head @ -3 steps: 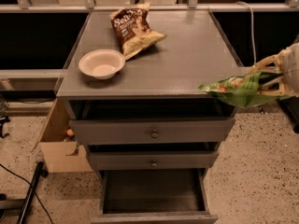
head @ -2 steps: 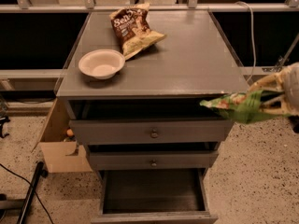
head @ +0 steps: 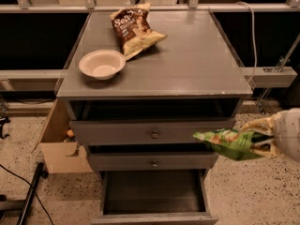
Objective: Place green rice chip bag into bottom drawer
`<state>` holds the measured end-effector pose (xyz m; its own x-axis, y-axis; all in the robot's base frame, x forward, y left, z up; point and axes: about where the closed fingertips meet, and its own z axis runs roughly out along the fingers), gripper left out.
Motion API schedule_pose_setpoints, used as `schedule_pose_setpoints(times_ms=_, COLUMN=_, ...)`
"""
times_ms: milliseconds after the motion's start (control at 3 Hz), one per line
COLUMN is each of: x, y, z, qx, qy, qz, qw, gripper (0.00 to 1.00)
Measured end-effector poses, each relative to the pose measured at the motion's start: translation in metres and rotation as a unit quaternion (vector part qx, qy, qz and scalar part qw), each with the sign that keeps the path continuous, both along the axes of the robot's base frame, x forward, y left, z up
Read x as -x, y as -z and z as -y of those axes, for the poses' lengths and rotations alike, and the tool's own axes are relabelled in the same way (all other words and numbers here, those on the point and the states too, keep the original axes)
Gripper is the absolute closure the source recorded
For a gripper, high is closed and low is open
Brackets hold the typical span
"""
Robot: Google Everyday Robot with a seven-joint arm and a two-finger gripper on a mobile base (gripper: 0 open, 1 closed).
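Note:
The green rice chip bag (head: 229, 143) hangs in the air at the right, level with the gap between the two knobbed drawers and partly in front of their right ends. My gripper (head: 263, 137) enters from the right edge and is shut on the bag's right end, its pale fingers (head: 262, 124) above and below the bag. The bottom drawer (head: 154, 193) of the grey cabinet stands pulled open at the bottom centre, its dark inside bare. The bag is above and to the right of the drawer's opening.
On the cabinet top (head: 187, 60) sit a pale bowl (head: 101, 63) at the left and a brown-and-yellow chip bag (head: 133, 28) at the back. A cardboard box (head: 58, 146) stands left of the cabinet. A dark pole (head: 30, 196) lies on the speckled floor at lower left.
My gripper has carried the green bag downward, from the level of the cabinet top to the level of the knobbed drawers.

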<state>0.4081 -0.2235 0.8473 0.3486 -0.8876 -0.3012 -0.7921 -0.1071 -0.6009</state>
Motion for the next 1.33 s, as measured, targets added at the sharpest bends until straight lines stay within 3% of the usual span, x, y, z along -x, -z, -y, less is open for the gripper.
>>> schedule_pose_setpoints(times_ms=333, x=-0.002, y=0.044, z=-0.01, qx=-0.008, qy=-0.007, qz=0.015, qw=0.9998, gripper=1.0)
schedule_pose_setpoints(times_ms=667, x=-0.011, y=0.091, z=-0.019, qx=0.003, qy=-0.022, qz=0.039, qw=0.999, gripper=1.0)
schedule_pose_setpoints(times_ms=1000, x=-0.025, y=0.143, z=-0.024, qx=0.035, qy=-0.03, qz=0.054, qw=0.9975, gripper=1.0)
schedule_pose_setpoints(times_ms=1333, x=-0.033, y=0.143, z=-0.021, qx=0.044, qy=-0.023, qz=0.069, qw=0.9964, gripper=1.0)
